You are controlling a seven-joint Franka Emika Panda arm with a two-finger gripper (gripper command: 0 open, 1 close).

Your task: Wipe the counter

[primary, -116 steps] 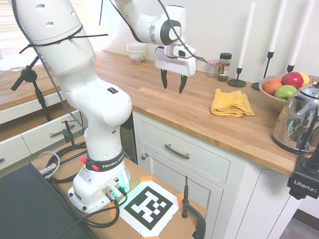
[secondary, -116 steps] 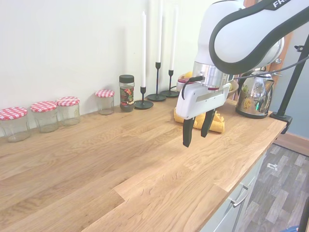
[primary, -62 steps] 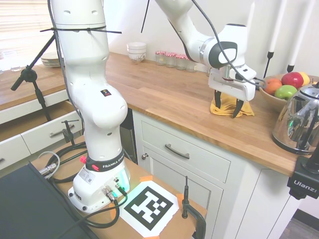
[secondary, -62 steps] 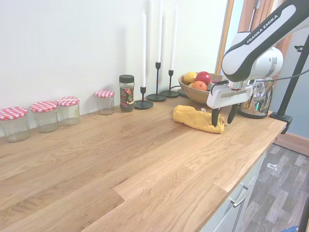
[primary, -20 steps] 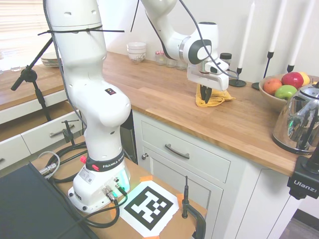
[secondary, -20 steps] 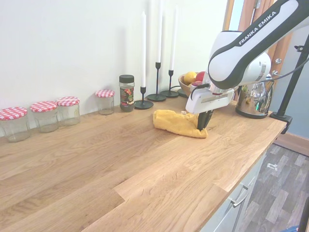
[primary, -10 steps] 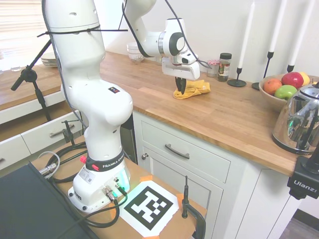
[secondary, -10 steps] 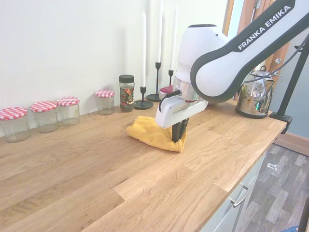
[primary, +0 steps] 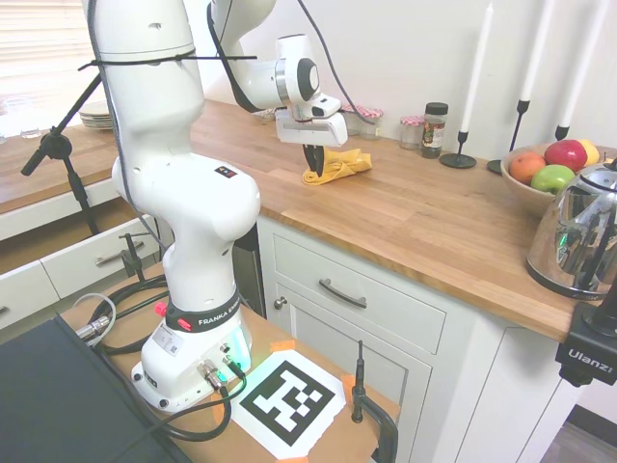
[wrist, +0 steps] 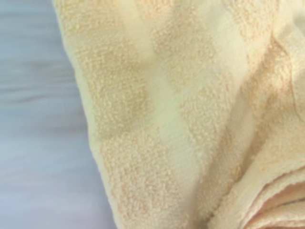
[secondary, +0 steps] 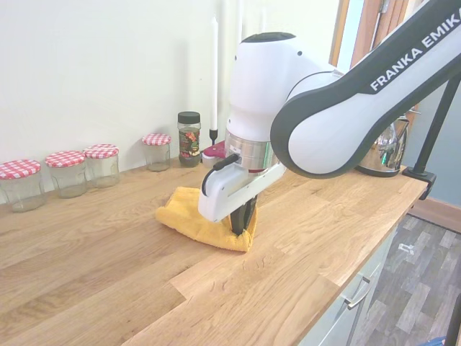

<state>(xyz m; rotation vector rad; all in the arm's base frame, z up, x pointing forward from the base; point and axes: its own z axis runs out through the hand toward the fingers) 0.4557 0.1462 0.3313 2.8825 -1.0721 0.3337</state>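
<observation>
A folded yellow cloth (primary: 337, 167) (secondary: 193, 220) lies flat on the brown wooden counter (primary: 424, 227) (secondary: 108, 252), about midway between front and back. My gripper (primary: 313, 164) (secondary: 243, 220) points straight down and is shut on the cloth's front end, pressing it to the wood. In the wrist view the yellow cloth (wrist: 190, 114) fills most of the picture, with blurred counter (wrist: 38, 133) beside it.
Red-checked lidded jars (secondary: 68, 171) and a spice jar (secondary: 189, 138) line the wall. Candlesticks (primary: 465, 96), a fruit bowl (primary: 545, 174) and a steel kettle (primary: 578, 236) stand at the counter's far end. White bowls (primary: 263, 101) sit at the other end.
The gripper went from open above the counter to shut on the cloth, then dragged it along the counter away from the fruit bowl and kettle, past the candlesticks and spice jar.
</observation>
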